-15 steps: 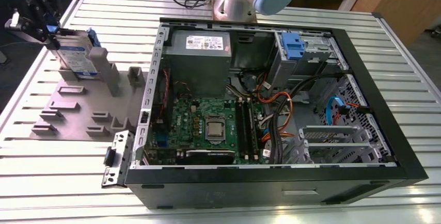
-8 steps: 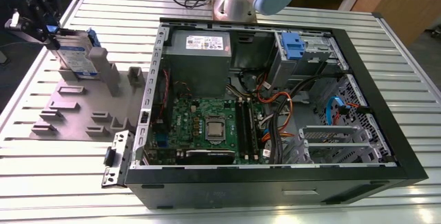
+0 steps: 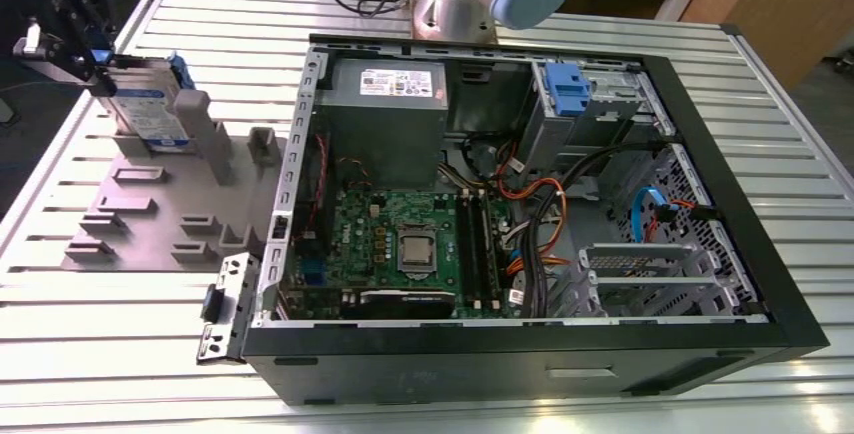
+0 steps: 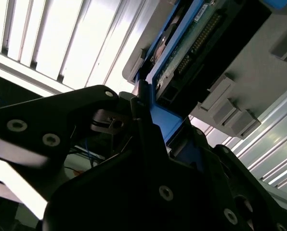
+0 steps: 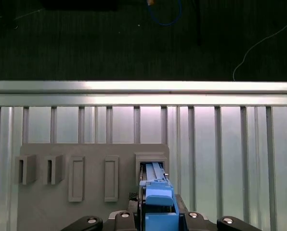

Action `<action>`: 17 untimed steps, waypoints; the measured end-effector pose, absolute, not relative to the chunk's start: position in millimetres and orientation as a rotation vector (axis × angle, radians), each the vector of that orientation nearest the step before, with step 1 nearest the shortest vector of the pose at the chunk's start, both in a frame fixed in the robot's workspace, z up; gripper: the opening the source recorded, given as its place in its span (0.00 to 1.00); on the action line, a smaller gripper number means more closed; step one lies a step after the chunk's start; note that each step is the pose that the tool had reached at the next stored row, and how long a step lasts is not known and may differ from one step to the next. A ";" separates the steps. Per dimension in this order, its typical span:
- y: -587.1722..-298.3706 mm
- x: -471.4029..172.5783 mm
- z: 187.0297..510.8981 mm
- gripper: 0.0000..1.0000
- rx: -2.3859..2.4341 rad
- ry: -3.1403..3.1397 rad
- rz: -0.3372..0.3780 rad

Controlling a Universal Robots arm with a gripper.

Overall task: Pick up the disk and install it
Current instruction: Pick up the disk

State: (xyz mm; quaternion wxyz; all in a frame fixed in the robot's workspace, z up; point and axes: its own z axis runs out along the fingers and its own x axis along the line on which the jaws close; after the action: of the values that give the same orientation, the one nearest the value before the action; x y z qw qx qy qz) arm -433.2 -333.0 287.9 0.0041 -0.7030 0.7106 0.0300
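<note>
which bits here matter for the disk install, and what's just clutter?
Job:
- disk, standing in the grey fixture plate
- gripper, at the disk's top edge
- open computer case, likely the install target

Lying about:
- power supply
- motherboard
- orange cables
- slatted table

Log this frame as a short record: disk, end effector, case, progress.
disk: upright in a slot of the grey holder, the exterior view's left
end effector: at the disk's upper end, by its blue carrier
case: open, lying on the slatted table beside the holder
progress: disk not in the case
</note>
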 end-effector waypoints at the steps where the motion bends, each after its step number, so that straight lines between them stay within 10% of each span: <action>1: -333.0 -433.2 287.9 0.37 -2.205 2.225 0.094; 17: -333.0 -433.2 287.9 0.45 -2.192 2.237 0.094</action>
State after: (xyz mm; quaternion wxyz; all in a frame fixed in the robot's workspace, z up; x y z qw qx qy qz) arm -433.2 -333.0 287.9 0.0042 -0.6996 0.7139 0.0300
